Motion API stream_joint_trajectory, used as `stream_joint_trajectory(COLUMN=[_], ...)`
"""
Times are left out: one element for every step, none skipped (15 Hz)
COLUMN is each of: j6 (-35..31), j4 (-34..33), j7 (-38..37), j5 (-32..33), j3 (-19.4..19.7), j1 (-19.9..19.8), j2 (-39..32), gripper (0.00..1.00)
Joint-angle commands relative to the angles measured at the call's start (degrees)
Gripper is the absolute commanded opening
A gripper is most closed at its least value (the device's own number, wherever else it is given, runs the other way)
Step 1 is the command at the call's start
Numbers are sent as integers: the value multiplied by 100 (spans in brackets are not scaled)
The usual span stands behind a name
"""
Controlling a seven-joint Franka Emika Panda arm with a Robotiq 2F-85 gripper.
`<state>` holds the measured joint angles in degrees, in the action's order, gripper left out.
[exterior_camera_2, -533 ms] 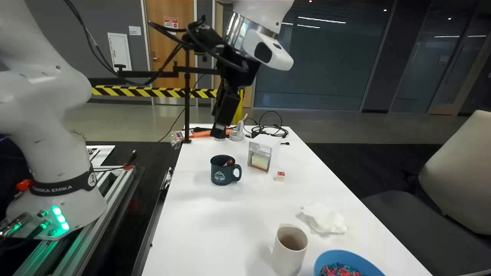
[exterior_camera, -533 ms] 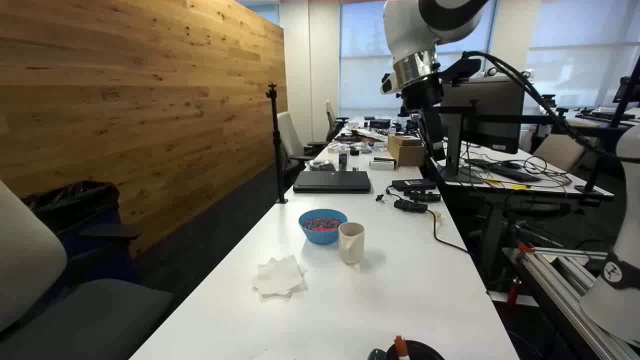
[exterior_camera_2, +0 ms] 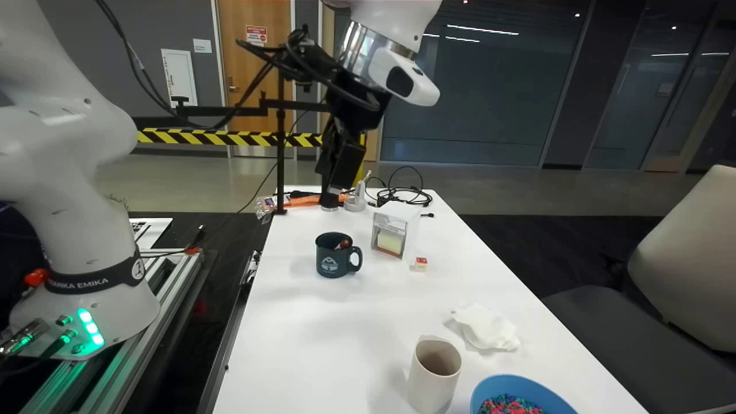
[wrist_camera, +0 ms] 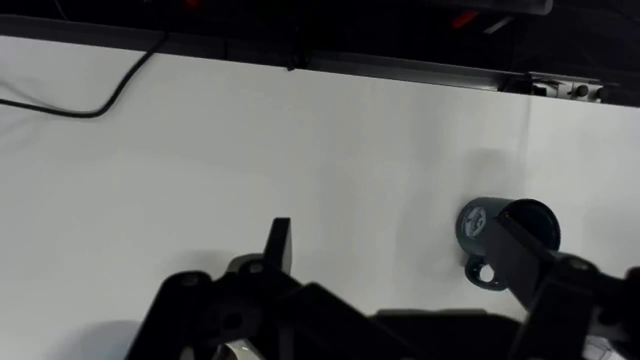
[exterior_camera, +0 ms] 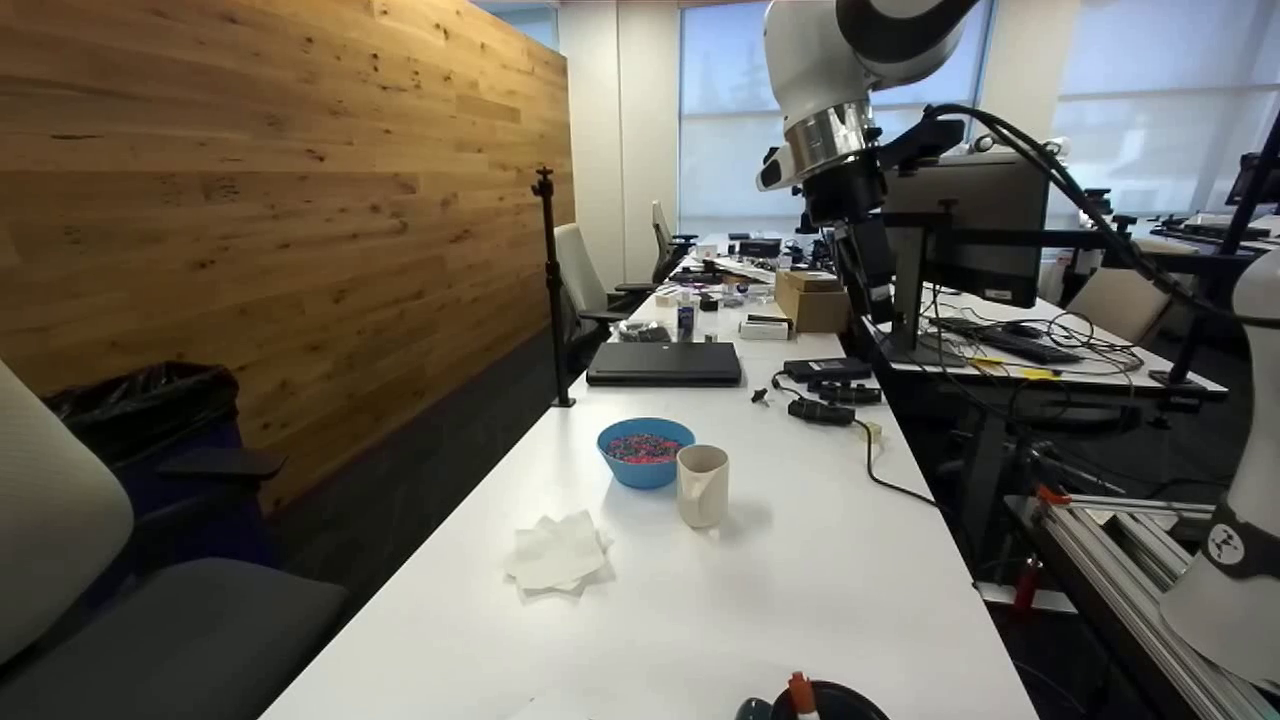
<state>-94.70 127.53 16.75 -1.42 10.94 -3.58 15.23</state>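
Observation:
My gripper (wrist_camera: 391, 220) stands open in the wrist view, with only tabletop seen between its wide-set fingers. In both exterior views the gripper (exterior_camera_2: 329, 198) hangs above the white table, tilted, touching nothing that I can see. A dark teal mug (wrist_camera: 470, 225) with a white emblem lies partly behind the right finger in the wrist view; in an exterior view this mug (exterior_camera_2: 329, 263) stands upright with something reddish-brown inside. A cream mug (exterior_camera: 703, 495) stands beside a blue bowl (exterior_camera: 640, 476) of small red and blue pieces. Crumpled white napkins (exterior_camera_2: 487, 329) lie near them.
A clear-fronted box (exterior_camera_2: 391, 238) and a small red-topped cube (exterior_camera_2: 421, 264) sit near the teal mug. A black laptop (exterior_camera: 665, 363), adapters with a cable (exterior_camera: 822, 410) and a black pole (exterior_camera: 555, 300) stand farther along. A monitor (exterior_camera: 980, 225) stands behind the arm.
The wrist and gripper have turned and shifted very slightly, with the fingers still just as wide apart. Mugs, bowl and napkins have not moved.

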Motion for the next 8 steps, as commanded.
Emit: stream_joint_trajectory(j6=[119,103,105,94,67,44,30,14], j4=[-153,-157,-167,-167,-165,-169,-201,-247], j7=[672,777,878,962,1006,1053,1070,1101], j5=[196,232,275,323,385,433,473,479], j3=[-93,-117,-143,-168,-192,-202,-204,-189], j1=[13,14,20,21,17,11,-2,-15], j2=[-115,-131,-149,-155,-156,-163,-198,-245], gripper=[100,100,100,100,100,100,100,100])
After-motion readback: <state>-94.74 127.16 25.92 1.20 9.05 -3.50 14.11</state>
